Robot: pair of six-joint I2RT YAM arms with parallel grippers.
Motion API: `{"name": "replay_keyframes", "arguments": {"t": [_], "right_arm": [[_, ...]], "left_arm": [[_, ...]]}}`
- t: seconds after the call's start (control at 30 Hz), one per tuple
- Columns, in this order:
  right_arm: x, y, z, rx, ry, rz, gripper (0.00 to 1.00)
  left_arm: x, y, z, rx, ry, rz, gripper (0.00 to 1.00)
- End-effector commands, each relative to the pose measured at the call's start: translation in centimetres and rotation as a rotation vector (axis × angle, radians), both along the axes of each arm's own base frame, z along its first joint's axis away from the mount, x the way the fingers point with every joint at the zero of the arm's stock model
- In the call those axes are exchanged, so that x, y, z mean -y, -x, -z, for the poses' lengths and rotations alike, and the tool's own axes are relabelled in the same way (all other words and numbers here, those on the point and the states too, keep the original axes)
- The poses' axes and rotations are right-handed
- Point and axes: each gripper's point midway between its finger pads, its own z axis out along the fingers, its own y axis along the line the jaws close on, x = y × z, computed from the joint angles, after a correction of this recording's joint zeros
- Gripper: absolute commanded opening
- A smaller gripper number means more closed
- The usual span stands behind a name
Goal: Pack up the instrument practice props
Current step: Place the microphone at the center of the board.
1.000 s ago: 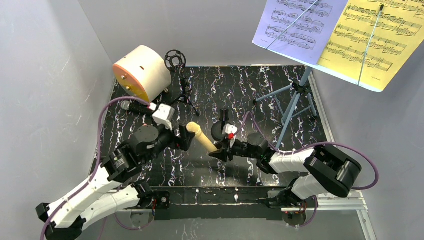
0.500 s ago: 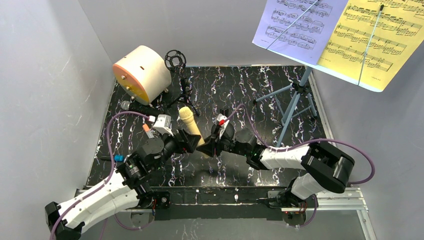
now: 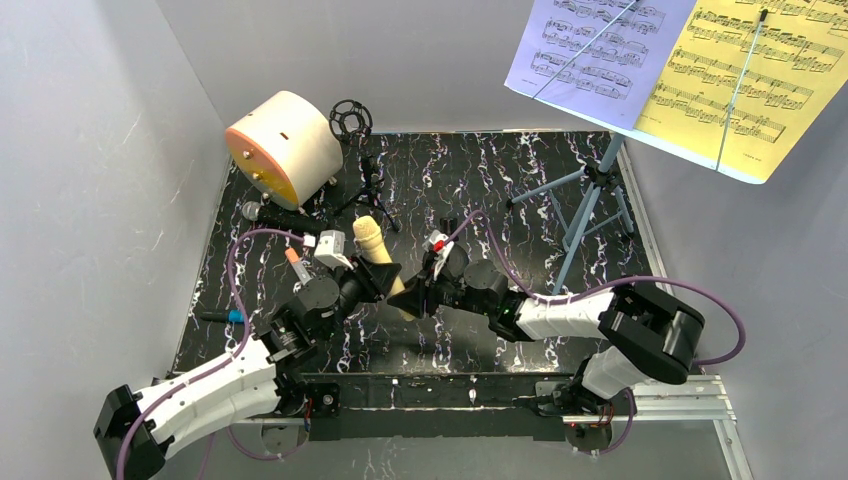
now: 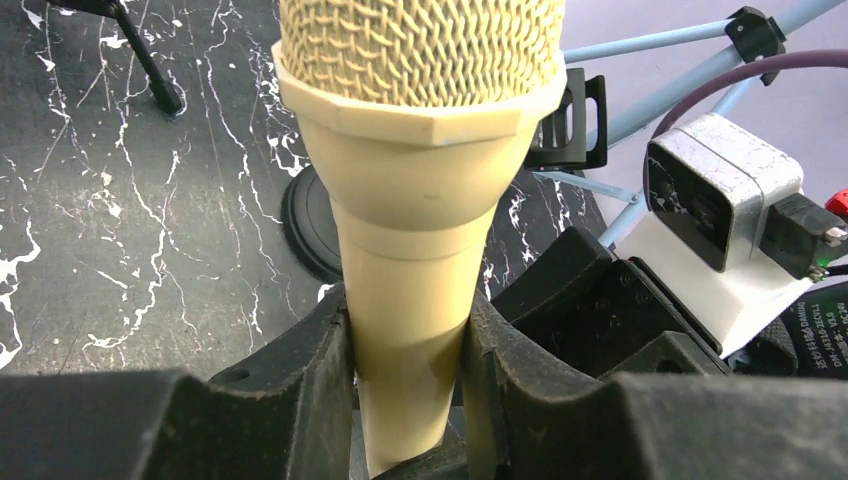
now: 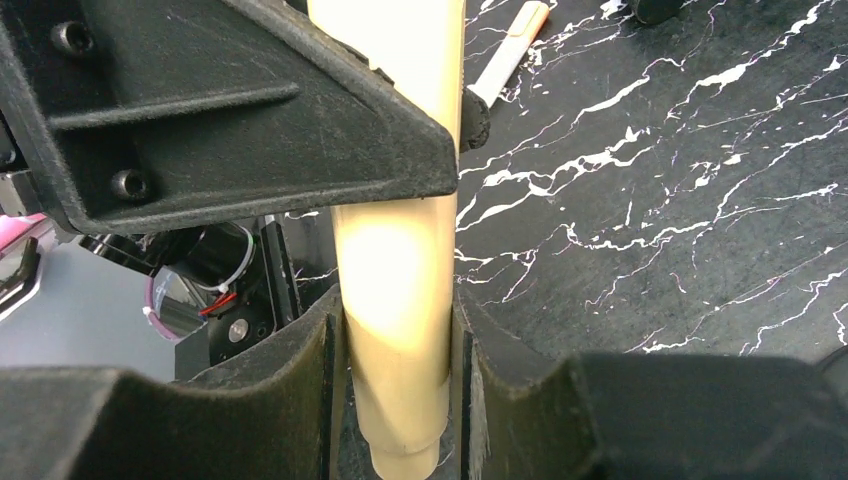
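The cream microphone (image 3: 372, 243) is held off the table, mesh head pointing away from the arms. My left gripper (image 3: 388, 282) is shut on its handle just under the head (image 4: 420, 200), both fingers (image 4: 320, 350) pressing the sides. My right gripper (image 3: 420, 298) is shut on the handle's lower end (image 5: 395, 270). A silver-headed microphone (image 3: 262, 212) lies at the left. The black tripod mic pole (image 3: 372, 190) stands behind it. A round black base (image 4: 310, 225) shows beyond the cream microphone. The blue music rack (image 3: 590, 200) carries the lavender (image 3: 590, 50) and yellow (image 3: 760, 80) score sheets.
A big cream cylinder with an orange face (image 3: 285, 145) lies at the back left, with a black round wire cage (image 3: 350, 118) beside it. An orange-and-white marker (image 5: 510, 55) lies on the black marbled table (image 3: 480, 180). Grey walls close in on both sides.
The left jaws have closed onto the cream microphone's handle. The microphone swung from lying slanted to pointing away, and both grippers drew together around it.
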Motion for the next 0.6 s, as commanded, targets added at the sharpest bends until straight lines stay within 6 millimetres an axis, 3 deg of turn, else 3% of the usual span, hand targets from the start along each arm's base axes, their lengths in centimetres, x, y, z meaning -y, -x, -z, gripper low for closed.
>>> {"name": "replay_keyframes", "arguments": {"t": [0.0,0.13,0.27,0.57], "right_arm": [[-0.9,-0.7,-2.9,0.042,-0.099,0.028,0.05],[-0.5,-1.1,-2.6,0.046,-0.095,0.056,0.34],[0.5,-1.5,-2.5,0.097,-0.07,0.09,0.63],[4.6,-3.4,-3.4,0.223,-0.046,0.261,0.97]], "left_arm": [[-0.3,-0.7,-1.2,0.031,0.069,-0.051,0.14],[-1.5,-1.2,-0.8,0.027,0.069,-0.12,0.0],[-3.5,-1.9,-0.4,0.01,0.074,-0.238,0.0],[-9.3,-4.1,0.7,-0.008,0.072,-0.534,0.0]]}}
